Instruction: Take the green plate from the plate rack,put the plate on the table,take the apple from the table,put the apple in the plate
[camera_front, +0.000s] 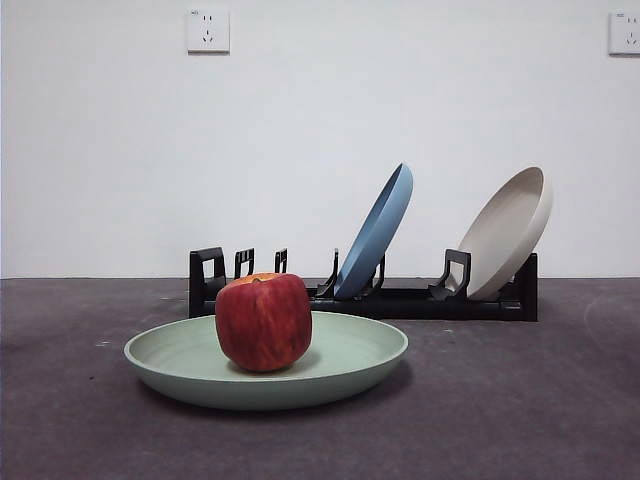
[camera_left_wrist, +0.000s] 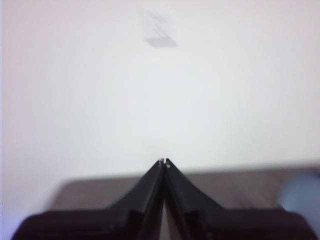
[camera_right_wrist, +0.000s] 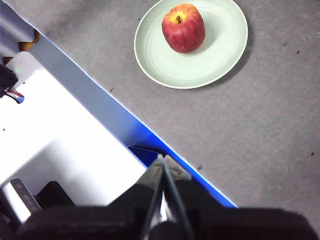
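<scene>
The green plate (camera_front: 350, 355) lies flat on the table (camera_front: 520, 400) in front of the plate rack (camera_front: 400, 298). The apple (camera_front: 263, 321) stands upright in the plate, a little left of its middle. The right wrist view shows the plate (camera_right_wrist: 220, 55) and the apple (camera_right_wrist: 183, 28) from above. My right gripper (camera_right_wrist: 163, 158) is shut and empty, high above the table's edge and well clear of the plate. My left gripper (camera_left_wrist: 164, 161) is shut and empty, facing a blank white wall. Neither gripper shows in the front view.
A blue plate (camera_front: 378, 230) and a cream-white plate (camera_front: 508, 232) lean in the rack. The rack's left slots hold nothing. A white and blue surface (camera_right_wrist: 65, 145) lies beside the table's edge below my right gripper.
</scene>
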